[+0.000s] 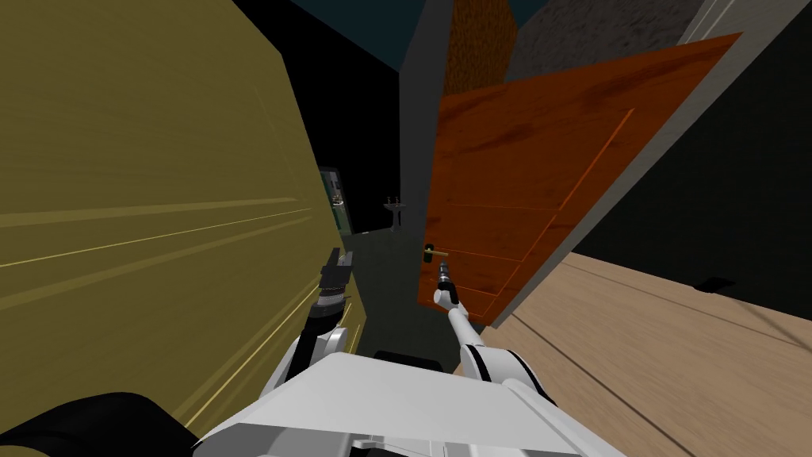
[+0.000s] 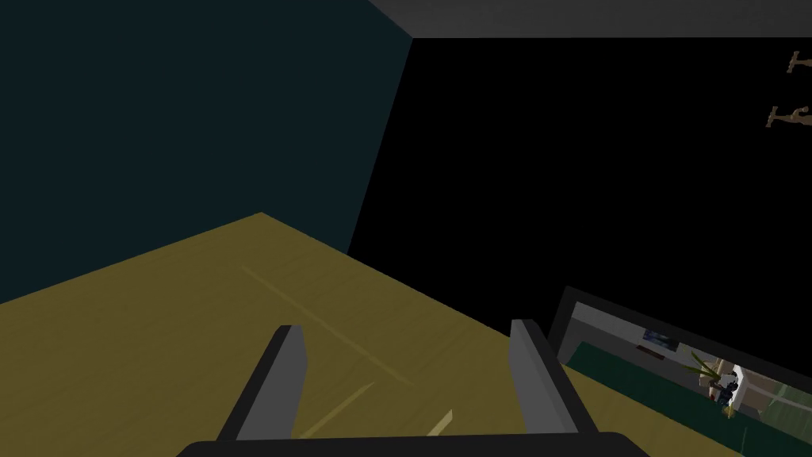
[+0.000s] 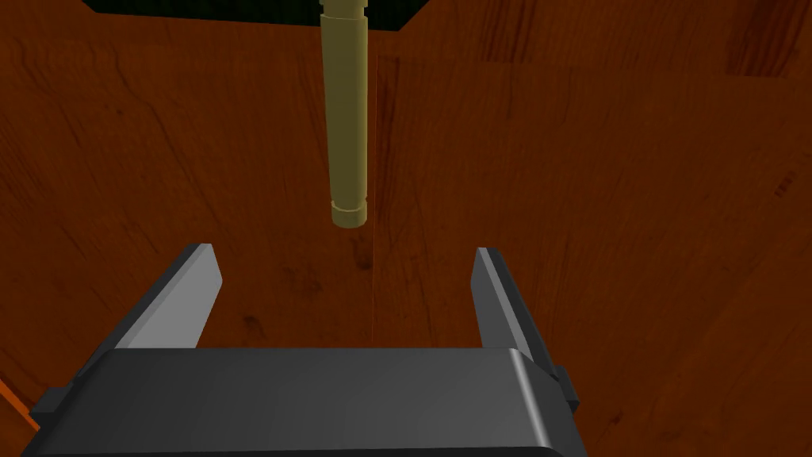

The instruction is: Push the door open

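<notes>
Pointing right gripper (image 3: 345,255) at door handle (image 3: 346,119).

You get the door handle (image 3: 347,119) running off the pic's edge, framed pic (image 2: 698,379) likewise cut; far stand (image 1: 394,211) too small to ID

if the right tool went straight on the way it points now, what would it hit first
Most likely the reddish-brown door, close ahead of the open right tool. The brass-coloured handle ends just ahead, centred on that line, so it might touch first; depth is unclear.
</notes>
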